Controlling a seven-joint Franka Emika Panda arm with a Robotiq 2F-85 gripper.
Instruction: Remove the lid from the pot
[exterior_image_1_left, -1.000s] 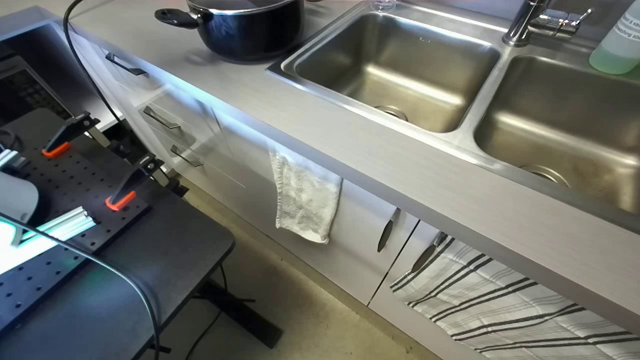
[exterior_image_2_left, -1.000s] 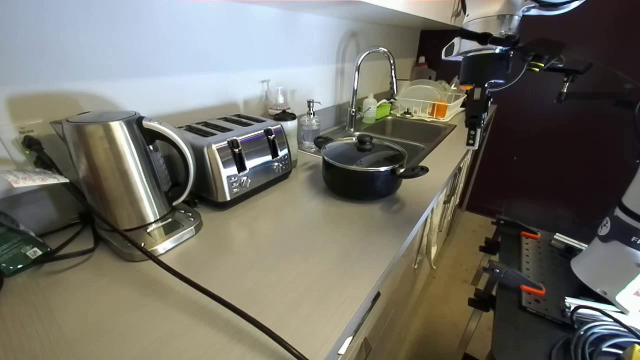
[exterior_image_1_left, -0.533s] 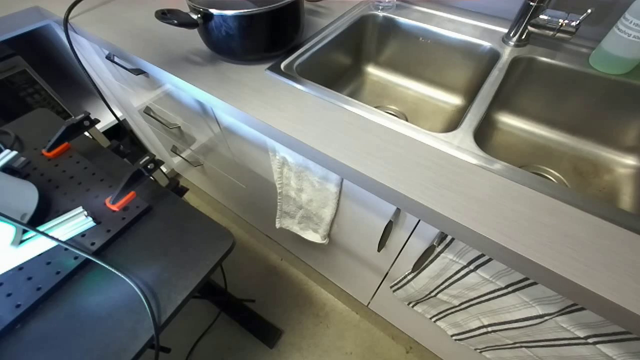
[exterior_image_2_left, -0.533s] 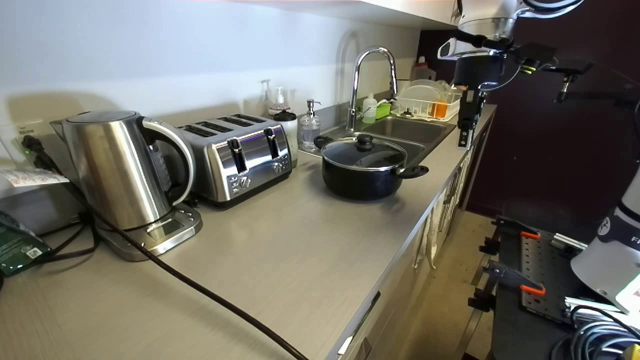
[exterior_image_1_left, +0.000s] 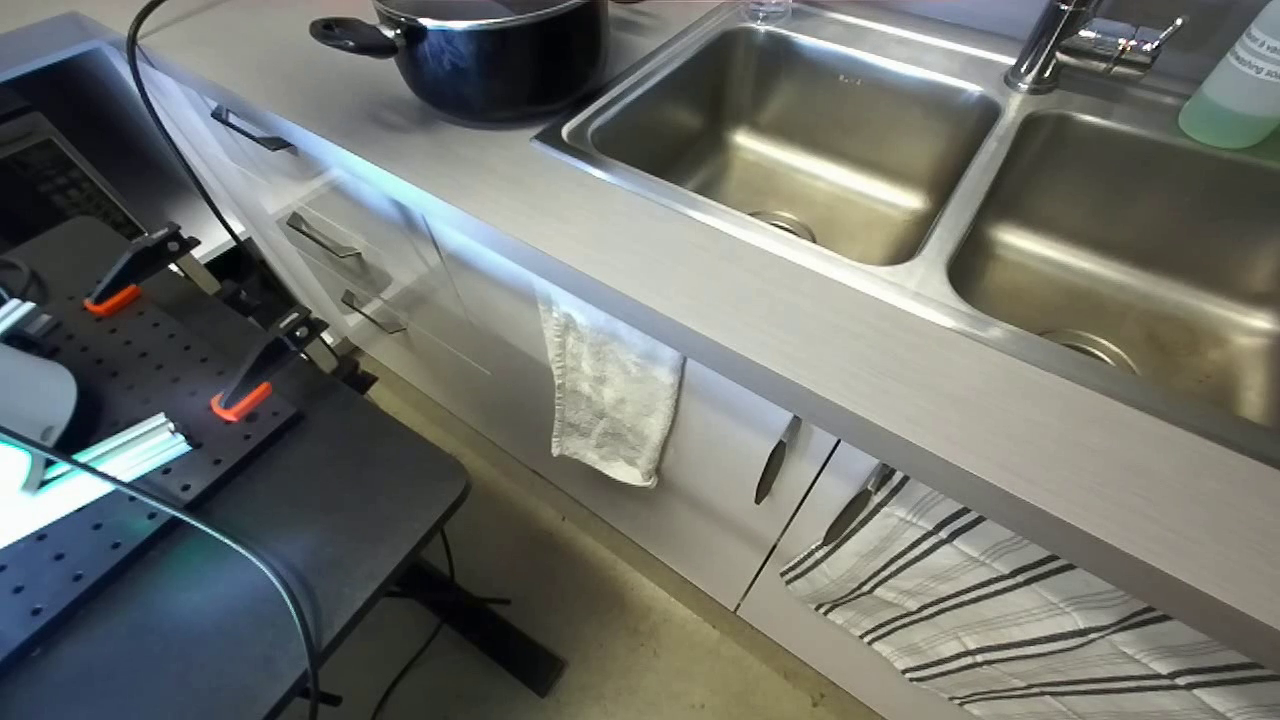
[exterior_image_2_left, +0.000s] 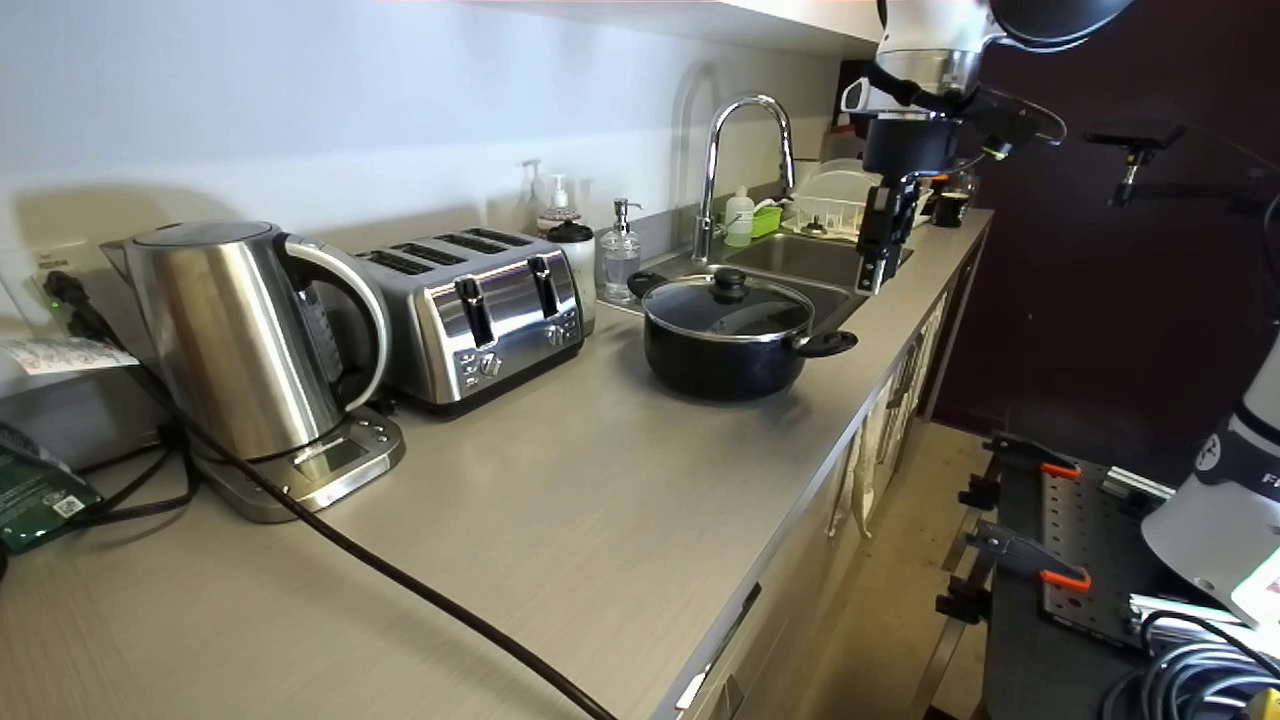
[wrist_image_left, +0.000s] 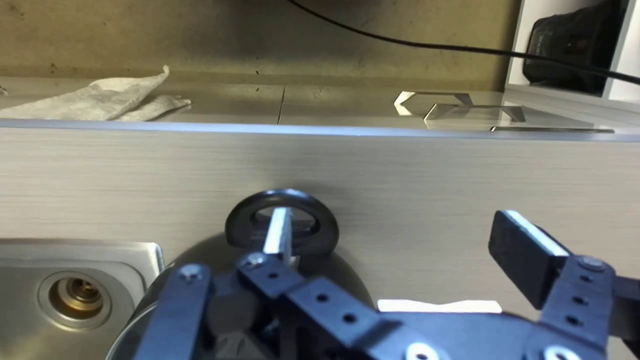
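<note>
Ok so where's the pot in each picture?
In an exterior view: pot at the top, left of centre, cut off by the picture's edge.
In an exterior view: pot just right of centre, in full.
In the wrist view: pot at the bottom, left of centre, partly behind the jaws.
Shared landmark: the sink, beside the pot in all three.

Looks like the gripper (exterior_image_2_left: 870, 288) has swung left in an exterior view over the last second, noticeably closer to the pot (exterior_image_2_left: 722, 360). It's leaning more now too, and some dark jar (exterior_image_2_left: 952, 209) popped into view on the far right.
</note>
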